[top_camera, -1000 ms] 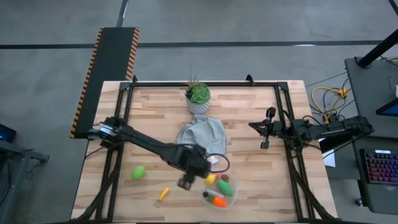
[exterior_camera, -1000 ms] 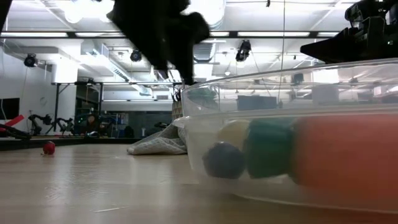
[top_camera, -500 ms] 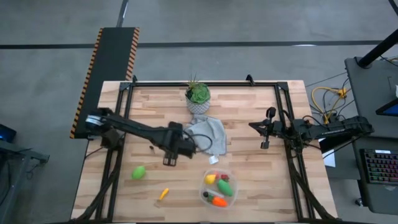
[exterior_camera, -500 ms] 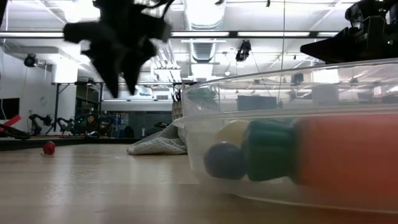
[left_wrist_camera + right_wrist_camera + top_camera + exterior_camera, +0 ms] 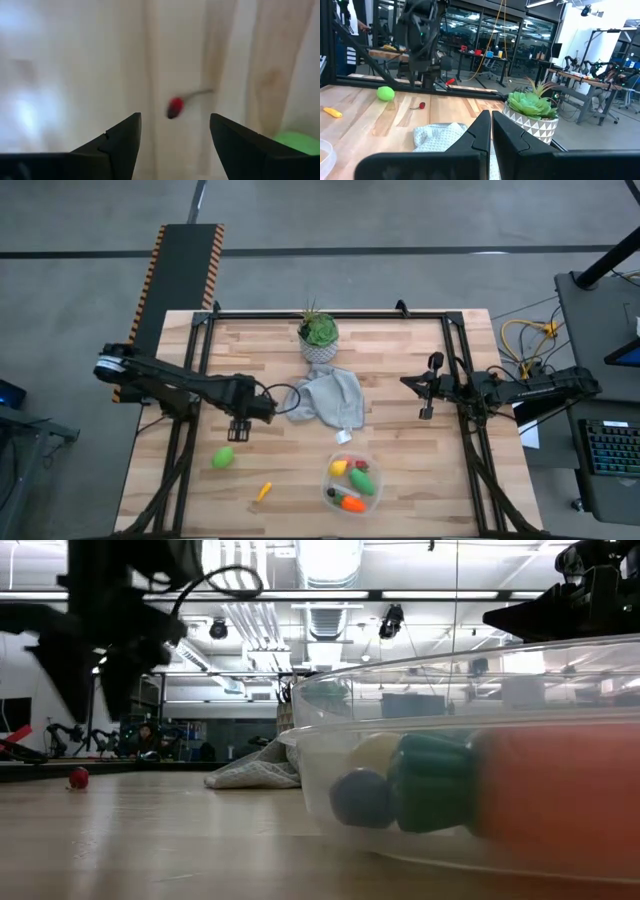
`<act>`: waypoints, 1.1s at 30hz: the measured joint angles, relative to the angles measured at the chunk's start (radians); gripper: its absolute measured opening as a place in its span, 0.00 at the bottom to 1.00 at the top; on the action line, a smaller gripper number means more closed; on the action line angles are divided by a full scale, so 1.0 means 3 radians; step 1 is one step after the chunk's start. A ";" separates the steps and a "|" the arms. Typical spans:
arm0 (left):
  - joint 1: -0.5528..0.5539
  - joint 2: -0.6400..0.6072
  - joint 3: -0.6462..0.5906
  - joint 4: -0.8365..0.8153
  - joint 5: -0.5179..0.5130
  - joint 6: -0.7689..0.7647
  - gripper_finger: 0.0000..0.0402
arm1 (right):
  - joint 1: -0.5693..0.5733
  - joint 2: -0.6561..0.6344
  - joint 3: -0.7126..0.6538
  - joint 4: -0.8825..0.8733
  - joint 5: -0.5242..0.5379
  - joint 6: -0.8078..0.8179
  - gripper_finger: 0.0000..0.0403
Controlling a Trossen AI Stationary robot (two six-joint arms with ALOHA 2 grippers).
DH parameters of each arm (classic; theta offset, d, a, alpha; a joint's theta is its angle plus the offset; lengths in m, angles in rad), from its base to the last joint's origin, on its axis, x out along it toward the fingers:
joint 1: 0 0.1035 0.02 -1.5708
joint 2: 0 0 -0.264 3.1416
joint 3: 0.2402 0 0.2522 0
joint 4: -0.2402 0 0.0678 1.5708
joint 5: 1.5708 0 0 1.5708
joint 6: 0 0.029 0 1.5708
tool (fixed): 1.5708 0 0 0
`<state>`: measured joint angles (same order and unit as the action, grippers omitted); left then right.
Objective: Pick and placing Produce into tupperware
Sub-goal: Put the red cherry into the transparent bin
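Overhead: my left gripper point(image 5: 239, 427) hangs over the table's left half, just left of the grey cloth point(image 5: 326, 398), fingers apart, nothing in them. My right gripper point(image 5: 426, 392) waits at the right edge, fingers together. Tupperware point(image 5: 352, 483), clear and roundish, sits near the front edge holding five visible pieces: yellow, red, green, dark, orange. Two pieces lie outside: a green oval point(image 5: 223, 457) and a small carrot point(image 5: 263, 491). One potted plant point(image 5: 319, 336) at the back.

Low view: tupperware wall fills the right; a blue ball point(image 5: 361, 798) shows inside, which overhead shows only as dark. One red berry point(image 5: 78, 777) far left.

Left wrist: only this view puts the berry point(image 5: 174, 106) between my open fingers point(image 5: 123, 137), down on the wood.

Right wrist: oval point(image 5: 385, 93), berry point(image 5: 422, 105), carrot point(image 5: 332, 112), plant point(image 5: 532, 113).
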<state>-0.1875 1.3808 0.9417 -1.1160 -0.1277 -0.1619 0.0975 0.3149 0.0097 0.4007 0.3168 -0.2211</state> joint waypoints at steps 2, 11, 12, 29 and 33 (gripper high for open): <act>0.0000 0.0005 -0.0120 0.0062 0.0150 -0.0065 0.55 | 0.0000 0.0000 0.0000 0.0001 0.0000 0.0000 0.02; 0.0013 0.0450 -0.0243 0.0059 0.0074 0.0119 0.54 | 0.0000 0.0000 0.0000 0.0001 0.0000 -0.0014 0.02; 0.0017 0.0509 -0.0242 0.0057 0.0071 0.0131 0.54 | 0.0000 0.0000 0.0000 0.0002 0.0000 -0.0015 0.02; 0.0015 0.1036 -0.0177 0.0137 -0.0046 0.0602 0.54 | 0.0000 0.0001 0.0000 -0.0001 0.0000 -0.0004 0.02; 0.0014 0.1022 -0.0179 0.0222 -0.0091 0.0778 0.54 | 0.0000 0.0001 0.0000 -0.0001 0.0000 -0.0014 0.02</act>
<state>-0.1832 1.6872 0.8879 -1.0496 -0.1549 0.0716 0.0975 0.3153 0.0097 0.4004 0.3168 -0.2253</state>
